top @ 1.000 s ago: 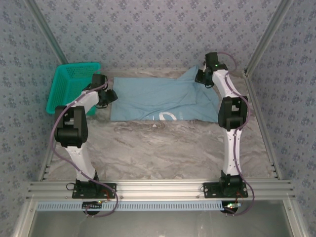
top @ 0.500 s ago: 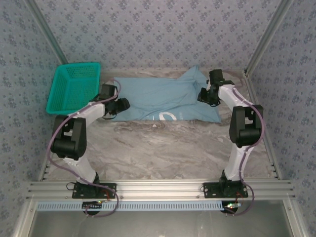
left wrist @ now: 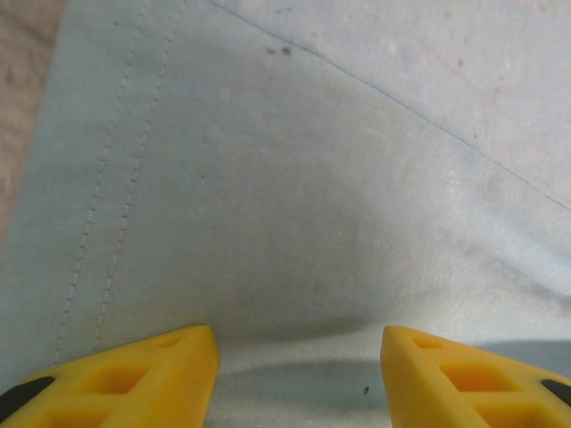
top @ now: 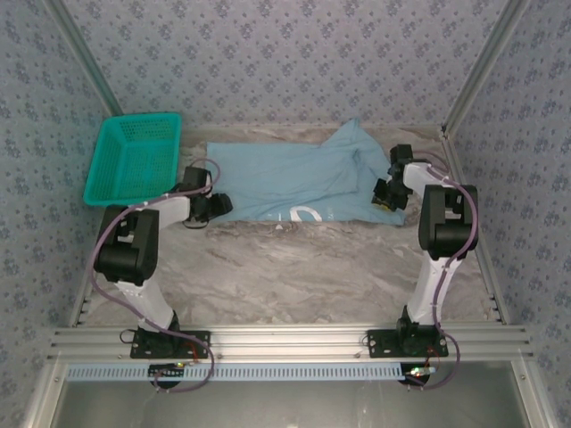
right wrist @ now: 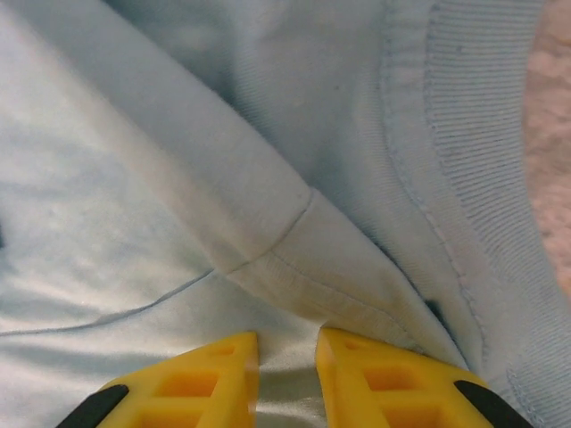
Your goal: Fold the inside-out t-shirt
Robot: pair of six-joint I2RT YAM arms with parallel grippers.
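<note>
Basket [top: 134, 160] of teal plastic mesh stands at the far left of the marbled worktop [top: 294, 267], just beside the left arm.

Right of it, the left hand [top: 221, 206] sits low at the left end of the light blue t-shirt [top: 285, 176]. Seen from the left wrist, its yellow fingers [left wrist: 134, 374] stand well apart with nothing gripped between them. The cloth lies flat beneath them, a double line of stitching [left wrist: 107, 223] runs along its left side, and a sliver of bare worktop shows beyond that edge.

The t-shirt lies spread lengthwise across the far half of the worktop, between the two hands. A small white curved print [top: 305, 213] sits at its near edge. One sleeve [top: 352, 135] points toward the back wall.

At the shirt's right end, the right hand [top: 384, 194] is down on the cloth. From the right wrist, its yellow fingers [right wrist: 196, 379] are close together, with only a narrow gap left. A folded seam lies just ahead of them and the ribbed collar [right wrist: 473, 134] curves along the right. Cloth shows in the gap, but whether any of it is pinched cannot be told.
</note>
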